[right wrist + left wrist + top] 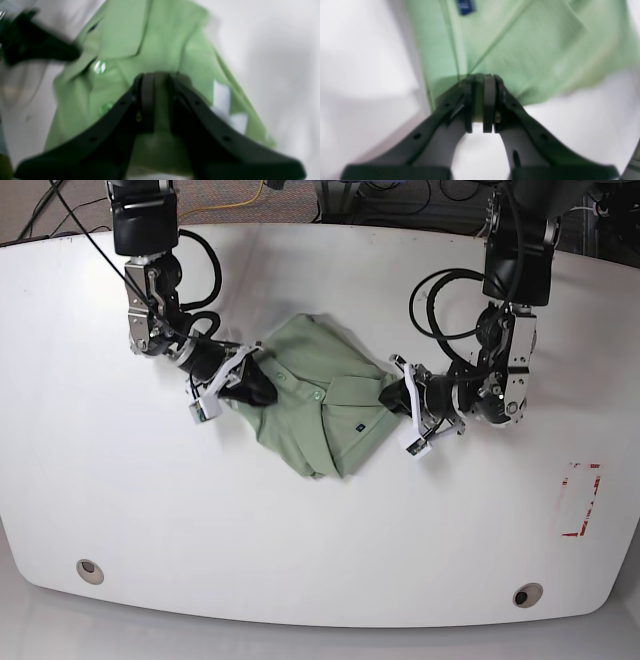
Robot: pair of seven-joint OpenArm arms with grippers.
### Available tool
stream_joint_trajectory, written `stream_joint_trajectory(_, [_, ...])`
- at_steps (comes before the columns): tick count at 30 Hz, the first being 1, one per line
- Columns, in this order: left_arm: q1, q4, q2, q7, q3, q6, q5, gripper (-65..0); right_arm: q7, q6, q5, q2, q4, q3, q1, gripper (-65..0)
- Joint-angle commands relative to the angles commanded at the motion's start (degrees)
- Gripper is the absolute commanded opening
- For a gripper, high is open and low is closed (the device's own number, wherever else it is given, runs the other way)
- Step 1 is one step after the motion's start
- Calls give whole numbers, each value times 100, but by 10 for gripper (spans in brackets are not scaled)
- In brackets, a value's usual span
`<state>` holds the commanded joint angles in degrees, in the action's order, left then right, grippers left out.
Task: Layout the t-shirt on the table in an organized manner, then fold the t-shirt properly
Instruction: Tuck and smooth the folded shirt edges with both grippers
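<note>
Shirt: we see the t-shirt (320, 405) folded in a rough diamond near the middle of the table (300, 560), collar and placket up, far from flat.
Left gripper: our left gripper (482, 105) sits at the shirt's edge on the base view's right; its fingers are pressed together with a sliver of green cloth between the pads, so we judge it clamped on the fabric.
Right gripper: our right gripper (156, 105) is at the opposite edge, beside the buttons (100, 67); its fingers are closed tight on a fold of green cloth.
Why held so: with a pinch at each side of the bundle, we judge we are placed to turn and straighten the folded shirt.
Stage: shirt already folded into a compact bundle; straightening it.
Hard to make out: both wrist views are blurred, so we cannot tell how much cloth each pinch holds, nor which part of the shirt each one grips.
Hidden: part of the shirt's top lies under the folded-over sleeve flaps; a small blue tag (465, 6) is cut off at the frame's top.
Elsewhere: the red tape mark (580, 500) lies well apart from the shirt.
</note>
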<state>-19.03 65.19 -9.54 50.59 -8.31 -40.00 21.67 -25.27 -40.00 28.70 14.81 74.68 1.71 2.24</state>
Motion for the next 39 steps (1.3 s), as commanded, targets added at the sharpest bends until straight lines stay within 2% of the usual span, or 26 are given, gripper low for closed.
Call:
stream_joint_trajectory(2, [-176, -237, 53, -149, -18, 0, 9, -607, -44, 48, 0, -18, 290, 9, 273, -556])
stream_joint_trajectory(5, [-440, -492, 273, -316, -229, 0, 9, -607, -44, 242, 0, -70, 668, 26, 659, -556])
stream_joint_trajectory(9, [-677, -695, 343, -607, -510, 0, 9, -607, -62, 365, 0, -264, 1187, 0, 905, -556])
stream_joint_trajectory(13, [-782, -580, 466, -659, -624, 0, 44, -607, -404, 532, 0, -246, 1934, 0, 932, -556])
stream_joint_trajectory(17, [-712, -123, 475, -651, -651, 0, 44, -608, -774, 549, 0, -229, 2505, -105, 862, -556])
stream_joint_trajectory(21, [-220, 738, 642, -642, -624, 0, 44, -608, -1222, 549, 0, -211, 2831, -387, 791, -556])
stream_joint_trajectory(27, [484, 1670, 624, -642, -651, 0, 18, -608, -1327, 505, -9, -202, 2541, -677, 624, -552])
stream_joint_trajectory(30, [888, 1978, 624, -642, -651, 0, 0, -608, -1248, 497, -9, -62, 2110, -659, 492, -553])
stream_joint_trajectory(35, [1301, 2127, 615, -642, -633, 0, 0, -608, -853, 497, -9, -18, 1354, -633, 378, -553])
stream_joint_trajectory(39, [1486, 2136, 466, -642, -624, 0, 0, -608, -695, 497, 0, -26, 976, -624, 220, -553])
